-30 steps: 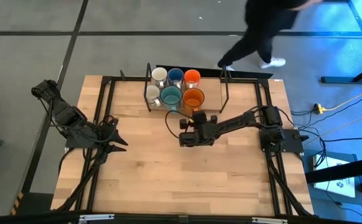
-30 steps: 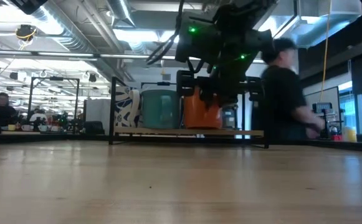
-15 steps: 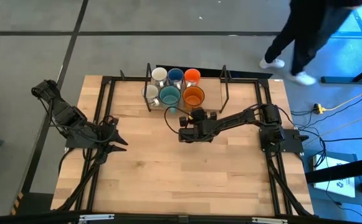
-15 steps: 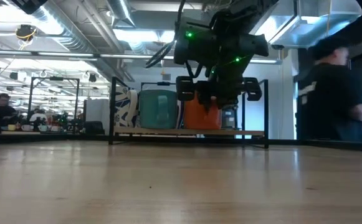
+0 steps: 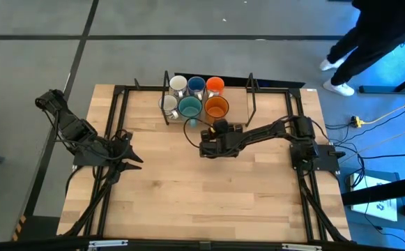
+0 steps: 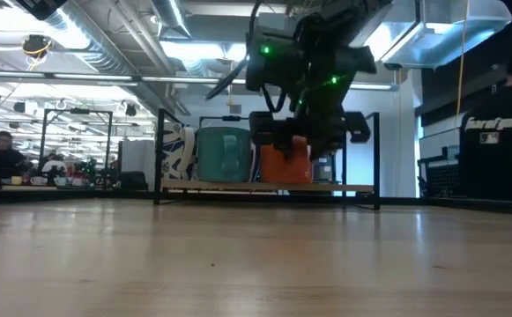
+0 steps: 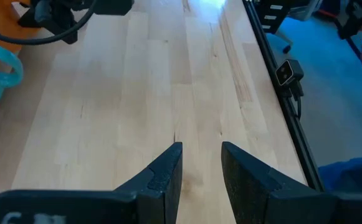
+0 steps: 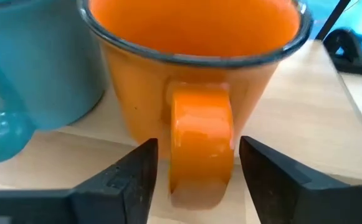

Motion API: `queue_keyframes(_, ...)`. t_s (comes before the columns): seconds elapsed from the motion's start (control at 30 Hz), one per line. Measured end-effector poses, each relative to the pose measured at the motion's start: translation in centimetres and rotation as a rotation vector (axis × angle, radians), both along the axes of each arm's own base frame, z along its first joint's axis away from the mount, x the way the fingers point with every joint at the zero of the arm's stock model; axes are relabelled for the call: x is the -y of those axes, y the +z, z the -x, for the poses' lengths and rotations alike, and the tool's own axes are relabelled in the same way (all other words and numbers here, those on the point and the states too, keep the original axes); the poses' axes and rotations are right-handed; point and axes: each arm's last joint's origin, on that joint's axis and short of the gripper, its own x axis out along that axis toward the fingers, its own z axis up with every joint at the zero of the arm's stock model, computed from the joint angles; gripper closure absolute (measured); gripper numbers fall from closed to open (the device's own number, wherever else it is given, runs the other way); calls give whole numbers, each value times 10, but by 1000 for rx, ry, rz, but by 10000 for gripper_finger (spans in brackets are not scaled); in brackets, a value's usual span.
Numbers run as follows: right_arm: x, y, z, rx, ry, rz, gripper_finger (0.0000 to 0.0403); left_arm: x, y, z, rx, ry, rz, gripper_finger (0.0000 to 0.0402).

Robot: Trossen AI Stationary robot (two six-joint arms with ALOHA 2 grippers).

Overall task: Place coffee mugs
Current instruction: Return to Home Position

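Homing step: my right tool (image 8: 197, 149), released, straddled the handle of the orange mug (image 8: 137, 87). I judged a straight pull-back was needed. Left tool (image 7: 200, 149) sat parted over the bench (image 7: 106, 93).

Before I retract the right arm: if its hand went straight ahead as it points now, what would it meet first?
The handle of the front orange mug: in the right wrist view it sits between the right hand's open fingers, seemingly untouched. The teal mug beside it lies off that line.
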Motion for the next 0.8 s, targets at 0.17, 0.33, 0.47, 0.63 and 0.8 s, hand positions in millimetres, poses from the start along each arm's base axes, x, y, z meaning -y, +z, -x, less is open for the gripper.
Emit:
queue_keyframes(0.17,-14,27,-1,-76,37,-5,188,0,0,0,1,1,-1,296)
queue_keyframes(0.33,-28,61,-4,-140,79,-66,187,0,0,0,0,1,-2,296)
queue_keyframes(0.47,-47,91,-9,-122,131,-128,187,0,0,0,4,7,-5,296)
queue_keyframes(0.63,-78,136,-3,-186,262,-116,187,-1,0,-1,26,41,-34,296)
queue_keyframes(0.8,-78,182,33,-278,327,-126,204,-4,1,-2,61,54,-108,296)
